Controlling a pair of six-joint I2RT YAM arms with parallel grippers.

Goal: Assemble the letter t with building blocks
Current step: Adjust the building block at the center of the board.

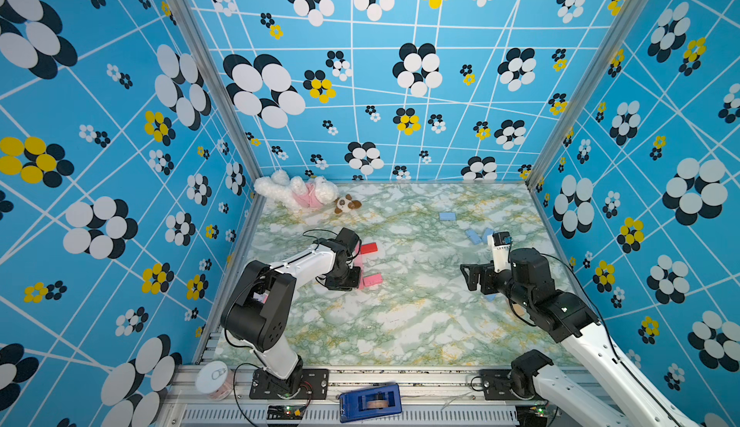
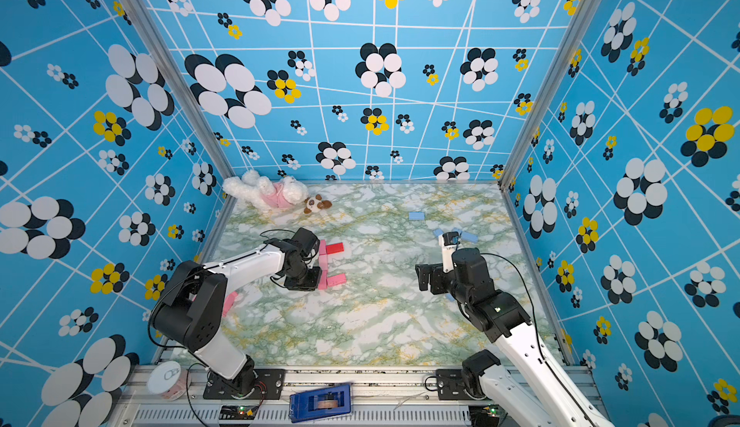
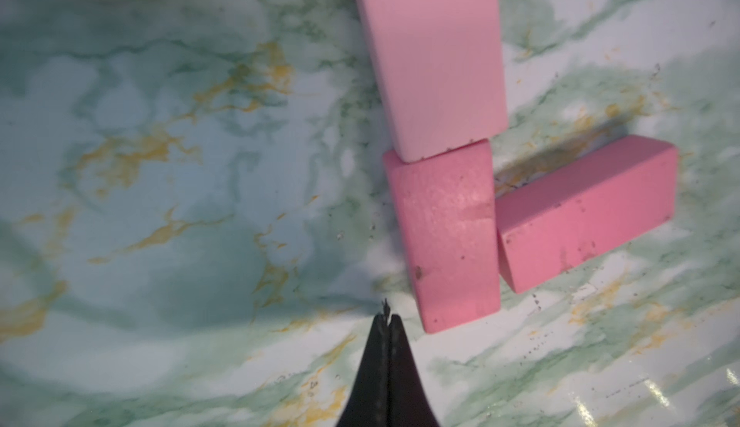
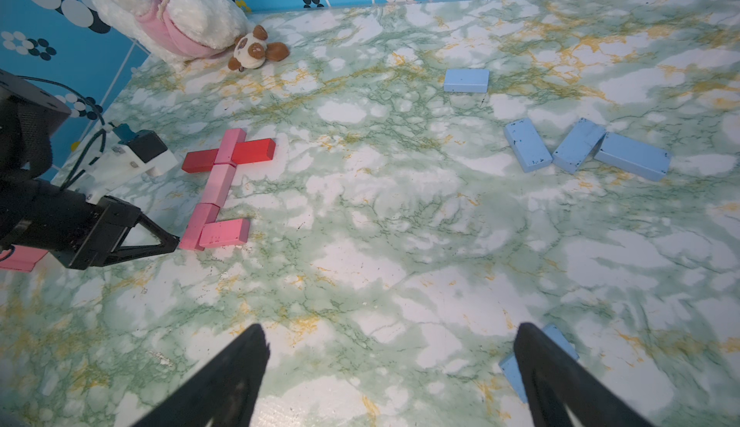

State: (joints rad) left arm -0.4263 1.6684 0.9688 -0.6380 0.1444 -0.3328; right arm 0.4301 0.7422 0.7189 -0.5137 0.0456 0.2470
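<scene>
Pink building blocks [image 4: 218, 182] lie end to end in a column, crossed near its far end by two red blocks [image 4: 254, 150]. One more pink block [image 4: 224, 232] lies sideways against the column's near end. My left gripper [image 3: 386, 319] is shut and holds nothing; its tip rests just beside the nearest pink block [image 3: 444, 237]. In both top views it sits at the column's near end [image 1: 358, 281]. My right gripper [image 4: 392, 329] hangs open over bare table, far from the pink blocks. Several light blue blocks [image 4: 578, 146] lie beyond it, and one [image 4: 510, 369] lies partly under a finger.
A white-and-pink plush toy [image 1: 296, 192] and a small brown-and-white plush [image 1: 346, 204] lie at the back left corner. A spare pink block [image 2: 230, 303] lies by the left arm. A white can [image 1: 212, 379] and a blue device [image 1: 370, 403] sit on the front rail.
</scene>
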